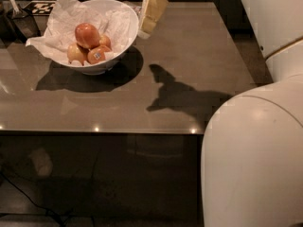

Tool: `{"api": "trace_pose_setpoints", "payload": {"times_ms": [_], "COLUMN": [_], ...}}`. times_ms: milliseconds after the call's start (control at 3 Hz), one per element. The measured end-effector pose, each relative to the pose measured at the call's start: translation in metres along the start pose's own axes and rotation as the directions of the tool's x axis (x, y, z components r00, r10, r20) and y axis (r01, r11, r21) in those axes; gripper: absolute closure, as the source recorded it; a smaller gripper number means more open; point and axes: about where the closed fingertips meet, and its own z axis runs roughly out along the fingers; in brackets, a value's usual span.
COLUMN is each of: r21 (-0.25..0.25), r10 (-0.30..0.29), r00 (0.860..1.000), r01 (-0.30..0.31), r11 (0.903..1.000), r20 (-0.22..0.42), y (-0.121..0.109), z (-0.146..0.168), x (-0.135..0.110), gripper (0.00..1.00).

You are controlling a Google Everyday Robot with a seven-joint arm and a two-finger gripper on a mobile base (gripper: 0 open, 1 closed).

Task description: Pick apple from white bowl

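Hanging at the top centre of the frame, the gripper point(151, 14) sits just beside the right rim of the bowl point(124, 45), above the table point(203, 56); how far open it is I cannot tell, and it visibly holds nothing. The apple point(87, 35) lies atop smaller apples point(97, 55) on paper point(57, 22) in the bowl, upper left, near the table's far edge. Open tabletop spreads rightward and toward the near edge, while the robot body point(251, 164) fills the lower right.
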Motion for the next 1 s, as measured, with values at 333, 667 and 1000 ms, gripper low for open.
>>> {"api": "trace_pose_setpoints", "payload": {"times_ms": [333, 667, 1000], "r21": [0.0, -0.022, -0.007], "r10": [0.0, -0.066, -0.068], "r00": [1.0, 0.998, 0.998], "r01": [0.0, 0.067, 0.068], "r11": [1.0, 0.9975, 0.9976], "r20": [0.0, 0.001, 0.014], "y": [0.0, -0.029, -0.034], "z": [0.0, 0.047, 0.053], "x": [0.0, -0.043, -0.047], "gripper": [0.0, 0.0, 0.0]}}
